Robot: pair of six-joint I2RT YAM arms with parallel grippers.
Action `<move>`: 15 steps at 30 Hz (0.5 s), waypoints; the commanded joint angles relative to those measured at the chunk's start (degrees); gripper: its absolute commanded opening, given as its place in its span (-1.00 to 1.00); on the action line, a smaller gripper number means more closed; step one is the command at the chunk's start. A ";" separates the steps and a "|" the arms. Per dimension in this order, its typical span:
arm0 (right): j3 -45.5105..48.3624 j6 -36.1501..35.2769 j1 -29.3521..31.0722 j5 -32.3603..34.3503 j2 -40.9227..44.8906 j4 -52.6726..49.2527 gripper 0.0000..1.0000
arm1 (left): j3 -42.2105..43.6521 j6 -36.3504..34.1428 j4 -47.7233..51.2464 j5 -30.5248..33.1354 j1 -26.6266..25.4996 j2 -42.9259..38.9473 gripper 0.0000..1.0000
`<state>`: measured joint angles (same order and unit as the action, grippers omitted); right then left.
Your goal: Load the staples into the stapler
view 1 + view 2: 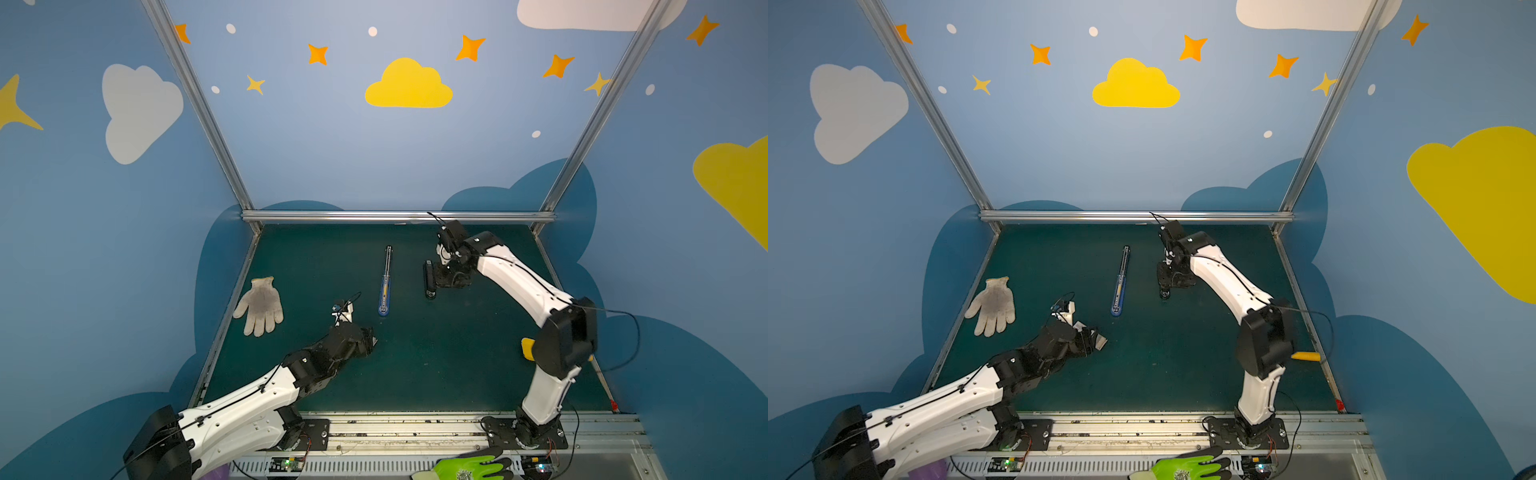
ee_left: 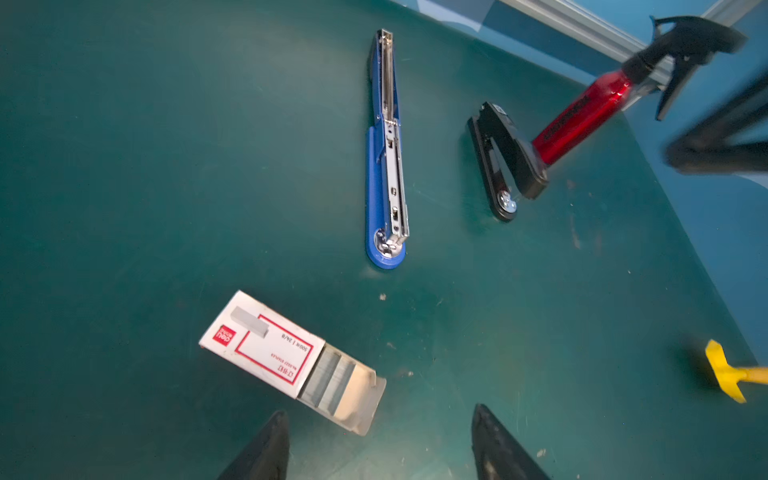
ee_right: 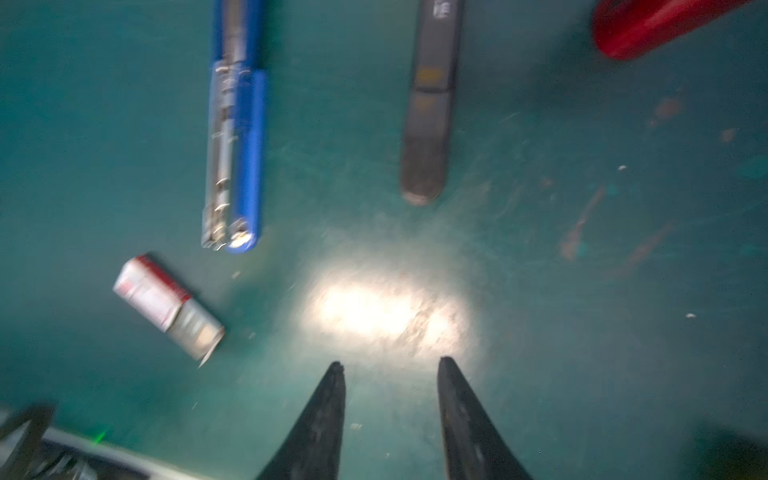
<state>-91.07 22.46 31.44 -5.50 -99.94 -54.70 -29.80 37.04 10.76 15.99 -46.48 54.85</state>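
- The staples (image 2: pixel 266 349) lie flat on the green bench (image 2: pixel 124 166), with the tan tray (image 2: pixel 353 395) slid partly out and metal strips showing.
- The left gripper (image 2: pixel 380 411) hovers just short of the tray's open end, its jaws wide apart and holding nothing.
- The blue stapler (image 2: pixel 386 166), swung open, lies just beyond the box.
- The right gripper (image 3: pixel 391 362) is partly open and empty. It hangs well apart from the staples (image 3: pixel 158 303), near a black stapler (image 3: pixel 428 124).

staples box (image 3: pixel 154 294) near blue stapler (image 3: pixel 248 145)
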 commanded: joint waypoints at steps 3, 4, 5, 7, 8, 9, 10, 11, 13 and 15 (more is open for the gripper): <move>15.90 -2.24 0.72 -16.51 10.48 14.72 -0.40 | -6.92 -1.42 9.42 -7.42 4.54 5.44 0.19; 19.27 -2.50 0.77 -18.77 12.69 17.09 -0.43 | -8.50 -2.02 11.00 -8.35 5.25 6.81 0.14; 22.50 -2.65 0.77 -21.27 14.98 19.68 -0.43 | -10.18 -2.88 12.65 -9.70 6.09 8.37 0.09; 28.25 -2.92 0.75 -26.33 18.97 24.79 -0.40 | -13.70 -4.46 16.41 -12.14 7.28 11.67 0.01; 30.51 -2.83 0.73 -28.52 20.63 26.87 -0.38 | -15.49 -5.40 18.33 -13.41 7.87 13.50 -0.04; 32.93 -2.26 0.71 -30.18 22.38 29.14 -0.32 | -17.49 -6.46 20.89 -14.93 8.55 15.68 -0.11; 35.34 -1.51 0.73 -31.75 23.88 31.70 -0.22 | -19.82 -7.56 23.54 -15.99 9.01 18.08 -0.16; 37.45 -0.80 0.79 -33.14 25.20 34.06 -0.19 | -21.80 -8.57 26.02 -16.62 9.33 20.12 -0.19; 41.59 0.44 0.88 -34.81 27.91 38.49 -0.21 | -26.00 -11.15 31.03 -17.45 9.66 24.68 -0.22; 45.02 1.50 0.90 -36.29 30.09 42.29 -0.29 | -28.58 -13.08 33.80 -17.96 9.71 28.33 -0.24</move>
<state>-48.97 22.28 32.10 -35.79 -72.36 -22.33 -55.70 28.58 34.57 0.84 -37.10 80.05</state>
